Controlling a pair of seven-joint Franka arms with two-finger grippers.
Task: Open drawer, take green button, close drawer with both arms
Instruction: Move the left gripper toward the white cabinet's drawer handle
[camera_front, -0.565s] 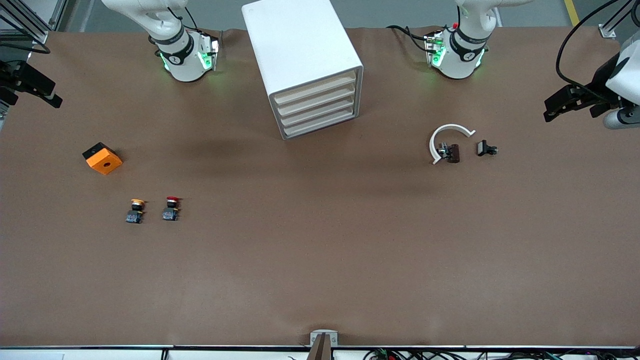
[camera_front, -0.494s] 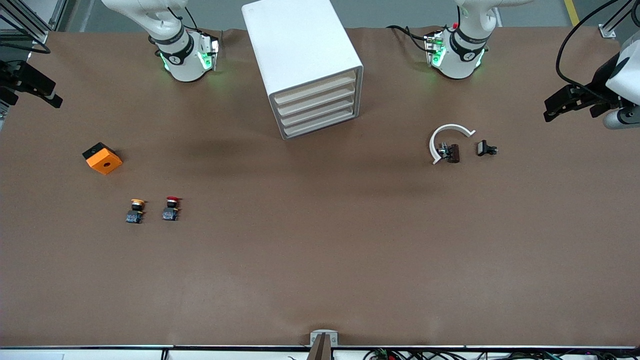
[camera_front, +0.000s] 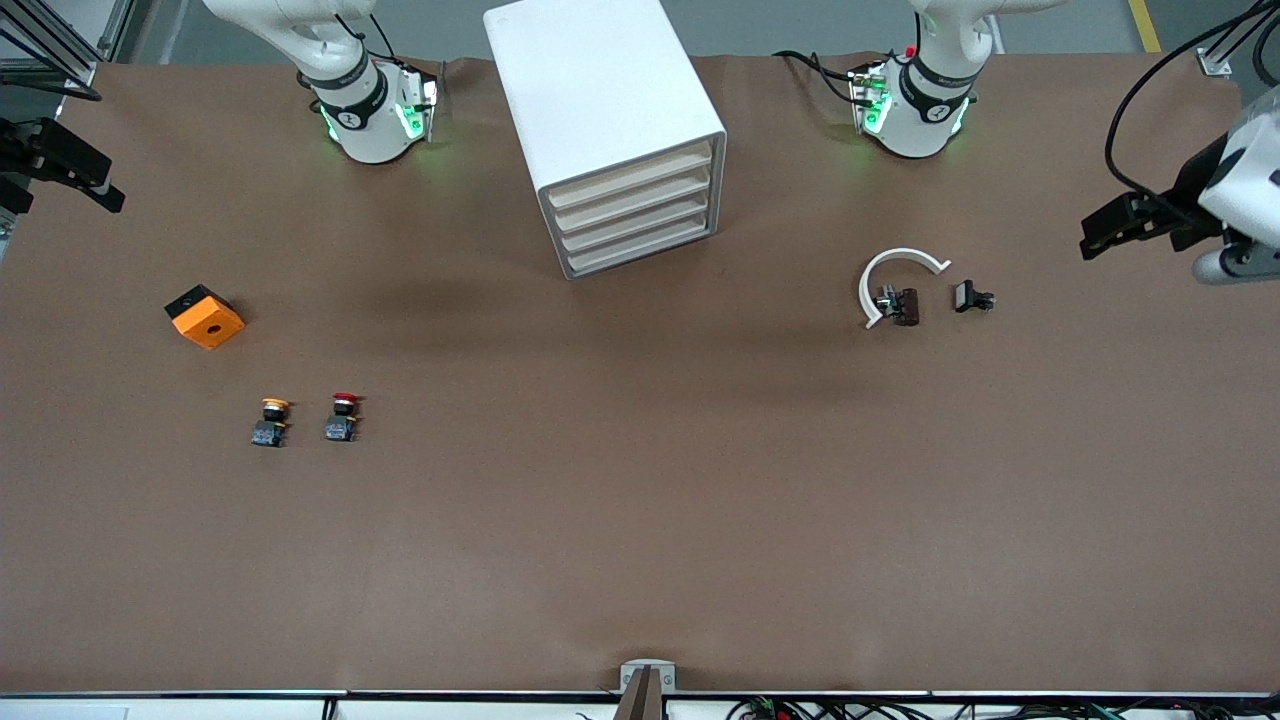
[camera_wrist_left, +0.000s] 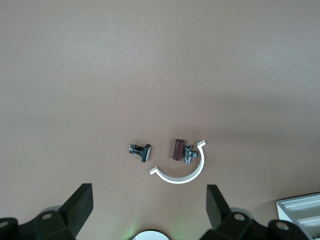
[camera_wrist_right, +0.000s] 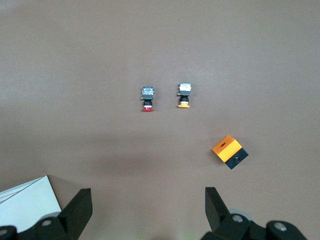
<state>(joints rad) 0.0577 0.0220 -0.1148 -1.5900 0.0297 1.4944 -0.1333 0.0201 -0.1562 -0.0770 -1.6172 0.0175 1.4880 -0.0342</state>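
Left gripper (camera_wrist_left: 147, 205) and right gripper (camera_wrist_right: 147, 205) fingers wide (empty).

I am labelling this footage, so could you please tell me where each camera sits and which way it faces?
Front view: high across the table, facing both arm bases, the cabinet between them; left gripper and right gripper at the table's ends.
Left wrist view: looks down past its open fingers at the white ring.
Right wrist view: looks down past its open fingers at the orange block.
Front and left wrist views share the ring.

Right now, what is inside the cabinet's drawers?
Nothing shows: all four drawers of the cabinet are shut, so their contents are hidden. No green button is visible on the table.
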